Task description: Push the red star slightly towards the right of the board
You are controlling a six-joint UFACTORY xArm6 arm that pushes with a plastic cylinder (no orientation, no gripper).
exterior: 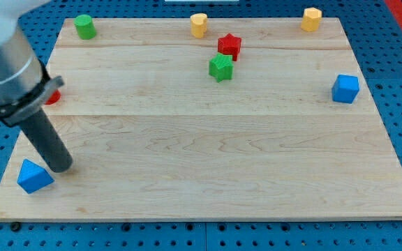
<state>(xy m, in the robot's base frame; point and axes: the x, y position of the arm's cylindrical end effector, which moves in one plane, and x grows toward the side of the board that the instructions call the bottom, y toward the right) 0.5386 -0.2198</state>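
The red star (229,46) sits near the desk's (208,174) twelve o'clock edge, touching the green star (220,67) at its seven o'clock. My tip (61,167), with no claw to spread or pinch, rests far off toward eight o'clock beside the blue triangular block (33,176). The approach seems not yet begun; next it must reach the star's nine o'clock side and nudge toward three o'clock.

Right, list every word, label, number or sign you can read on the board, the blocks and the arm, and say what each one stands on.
None: no readable text anywhere in the camera view.
The wooden board is bare.
The blocks carry no marks: red star, green star, blue cube, blue triangular block.
The rod shows no label down to my tip, which stands just above and right of the blue triangular block.
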